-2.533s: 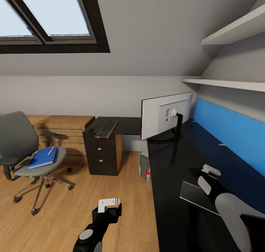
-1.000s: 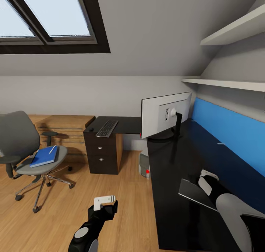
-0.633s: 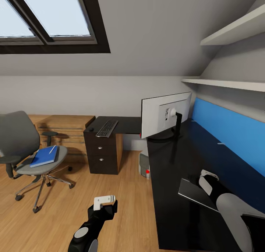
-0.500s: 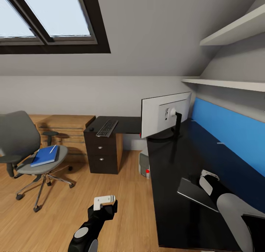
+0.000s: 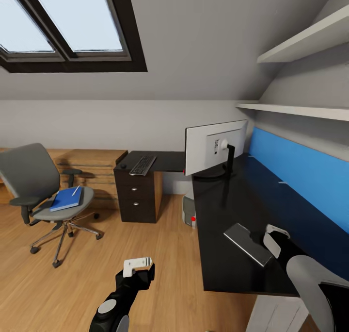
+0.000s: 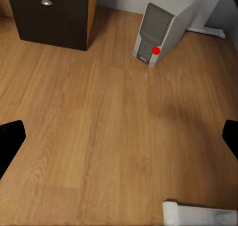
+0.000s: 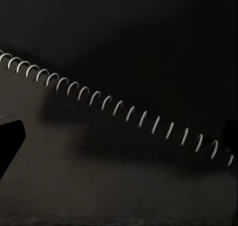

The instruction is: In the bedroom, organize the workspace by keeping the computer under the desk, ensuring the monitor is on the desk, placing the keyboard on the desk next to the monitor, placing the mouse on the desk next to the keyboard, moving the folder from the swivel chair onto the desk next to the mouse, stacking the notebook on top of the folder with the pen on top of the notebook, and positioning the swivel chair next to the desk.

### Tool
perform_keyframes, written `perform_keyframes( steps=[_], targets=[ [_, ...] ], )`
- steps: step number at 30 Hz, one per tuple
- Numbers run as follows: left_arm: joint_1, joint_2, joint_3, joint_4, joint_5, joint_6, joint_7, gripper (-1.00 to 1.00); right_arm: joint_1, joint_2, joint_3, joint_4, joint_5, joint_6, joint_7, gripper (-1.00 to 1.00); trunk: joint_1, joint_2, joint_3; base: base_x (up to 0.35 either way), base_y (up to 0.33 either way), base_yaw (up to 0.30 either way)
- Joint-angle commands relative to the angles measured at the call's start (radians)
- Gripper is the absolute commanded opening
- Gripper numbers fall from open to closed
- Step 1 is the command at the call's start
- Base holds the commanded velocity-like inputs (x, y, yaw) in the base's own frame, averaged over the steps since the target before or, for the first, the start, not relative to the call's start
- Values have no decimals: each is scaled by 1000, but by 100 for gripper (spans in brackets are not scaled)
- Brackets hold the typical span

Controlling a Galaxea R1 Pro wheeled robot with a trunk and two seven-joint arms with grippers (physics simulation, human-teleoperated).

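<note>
Black tabletop [image 5: 228,210], long run, blue back panel behind it. My right end effector [image 5: 275,235] hangs over its near end, far from the monitor [image 5: 215,147], fingers spread wide and holding nothing. The right wrist view shows the grey spiral notebook [image 5: 247,243] directly under it. I can't tell if the notebook lies flat.

Left end effector [image 5: 139,266] is also wide and empty, over bare wood floor [image 5: 160,273]. The computer [image 6: 156,35] stands below the monitor, under the tabletop.

The keyboard [image 5: 142,164] lies on the drawer-unit wing, to the monitor's left, with a small dark mouse [image 5: 123,166] just beyond it. The blue folder [image 5: 65,199] is on the swivel chair [image 5: 43,186] seat, well left of the monitor, with the pen [image 5: 75,191] resting on it.

Risks as I judge them:
- The notebook sits close to the tabletop's end edge, so a nudge from the open fingers could push it off.
- The folder has to go down first, so the notebook may need lifting again.
- The pen is loose and likely rolls off if the folder tips.
- The chair is on castors and could roll away under a push.

There's plenty of bare tabletop between monitor and notebook, and open floor between chair and drawer unit. The back panel blocks the far side.
</note>
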Motion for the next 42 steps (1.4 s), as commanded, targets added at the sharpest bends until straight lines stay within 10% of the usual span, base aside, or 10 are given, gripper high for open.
perform_keyframes(
  steps=[1, 21, 28, 42],
  targets=[
    [-1, 0, -2, -1, 11, 3, 9, 100, 0, 0, -1, -2, -8, 4, -5, 100, -1, -1, -1, -272, 0, 0],
    [-1, -1, -3, 0, 11, 5, 9, 100, 0, 0, -1, -7, -4, -11, -2, 100, -4, 6, 2, -173, 0, 0],
    [-1, -1, -2, 5, 11, 5, 9, 100, 0, 0, -2, -5, -3, -163, 1, 100, -31, 55, 24, -3, 0, 0],
    [-1, -1, -2, 12, 11, 5, 9, 100, 1, 2, -2, -4, 3, -197, 5, 100, -50, 90, 40, 50, 0, 0]
  ],
)
